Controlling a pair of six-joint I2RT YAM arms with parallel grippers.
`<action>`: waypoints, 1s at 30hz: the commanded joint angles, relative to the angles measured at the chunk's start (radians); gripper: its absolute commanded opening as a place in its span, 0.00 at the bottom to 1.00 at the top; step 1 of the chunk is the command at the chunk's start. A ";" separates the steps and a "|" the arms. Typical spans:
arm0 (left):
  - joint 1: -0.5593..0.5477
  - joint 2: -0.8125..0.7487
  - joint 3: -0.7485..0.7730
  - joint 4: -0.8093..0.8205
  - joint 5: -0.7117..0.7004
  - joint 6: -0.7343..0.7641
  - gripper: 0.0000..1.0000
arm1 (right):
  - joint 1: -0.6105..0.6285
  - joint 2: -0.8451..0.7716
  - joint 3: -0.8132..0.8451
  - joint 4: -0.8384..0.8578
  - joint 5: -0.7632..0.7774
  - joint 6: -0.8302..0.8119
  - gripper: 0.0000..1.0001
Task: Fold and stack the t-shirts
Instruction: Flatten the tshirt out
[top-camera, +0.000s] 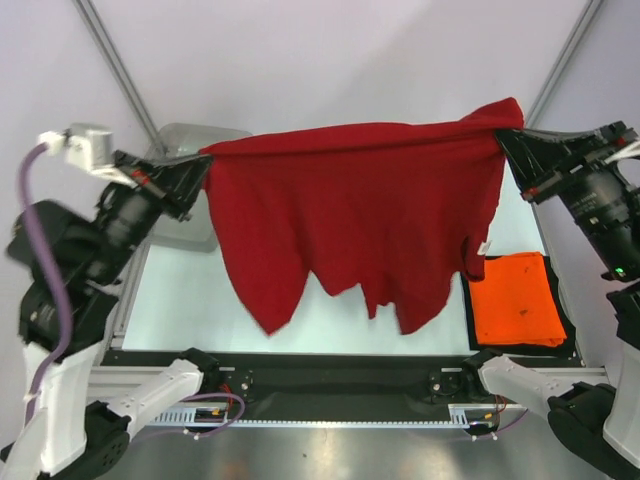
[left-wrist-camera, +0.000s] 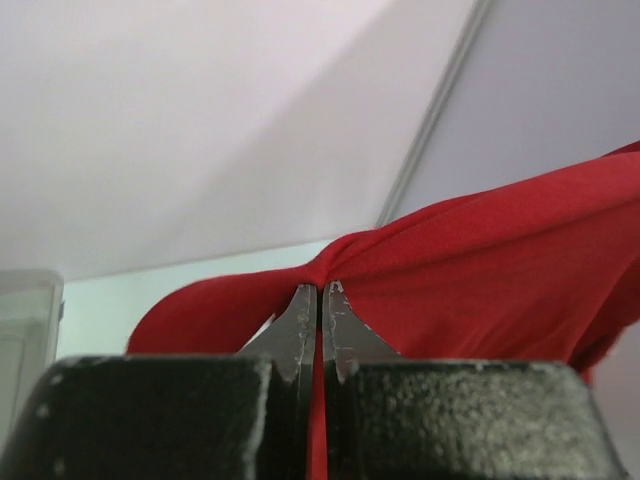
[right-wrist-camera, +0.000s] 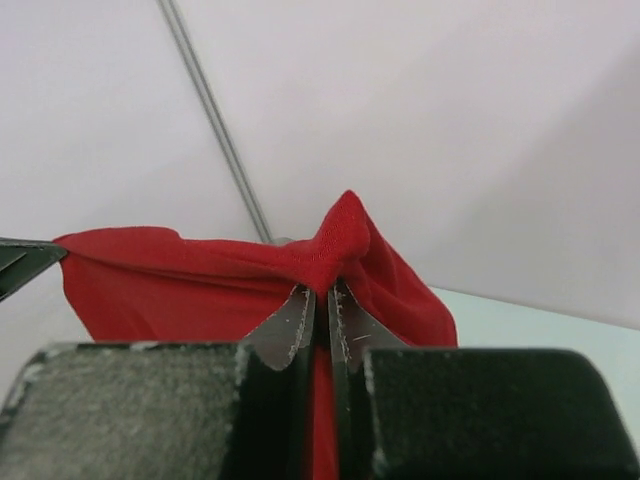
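L jaws & R jaws clamped shut on top corners of dark red t-shirt (top-camera: 350, 220), hung over table (top-camera: 180, 290) centre. Thin pinches: pulling apart could slip one. Hem may drag folded orange t-shirt (top-camera: 515, 298), near-right corner.

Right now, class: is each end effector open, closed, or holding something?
Left end effector: closed on the dark red t-shirt.
Right end effector: closed on the same t-shirt.

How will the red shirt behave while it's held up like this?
Probably very floppy: the red shirt drapes between the left gripper and right gripper, its hem hanging unevenly. Likely light, since two small pinches carry it. It bunches at the pinches, so it may slip.
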 joint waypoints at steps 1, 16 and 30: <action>0.036 -0.104 0.096 -0.079 -0.168 0.021 0.00 | -0.056 -0.108 0.093 0.065 0.156 -0.015 0.00; 0.036 -0.035 -0.084 -0.051 -0.202 0.166 0.00 | -0.125 -0.149 -0.217 0.253 0.255 0.007 0.00; 0.034 0.149 -0.111 0.017 0.075 0.058 0.00 | 0.076 0.074 -0.648 0.268 -0.201 0.214 0.58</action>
